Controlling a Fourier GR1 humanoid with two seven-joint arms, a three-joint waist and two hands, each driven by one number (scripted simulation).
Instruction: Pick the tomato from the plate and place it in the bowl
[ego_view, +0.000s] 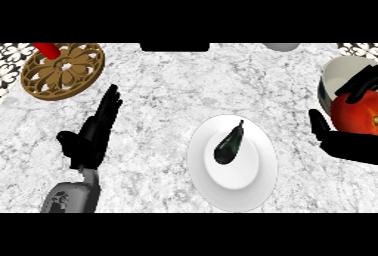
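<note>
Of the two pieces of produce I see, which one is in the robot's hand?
The red tomato, at the right edge: the right hand curls around it, beside the bowl. The dark eggplant lies untouched on the white plate.

Glossy tomato (356, 114), glazed plate (255, 192), marble-look counter (170, 90).

Bare counter (184, 85) lies open between the left hand (92, 132) and the plate (255, 175); a trivet (63, 71) occupies the far-left corner.

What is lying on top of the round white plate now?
Only a dark, elongated eggplant lies on the round white plate. The red tomato is in the right hand, beside the white bowl.
</note>
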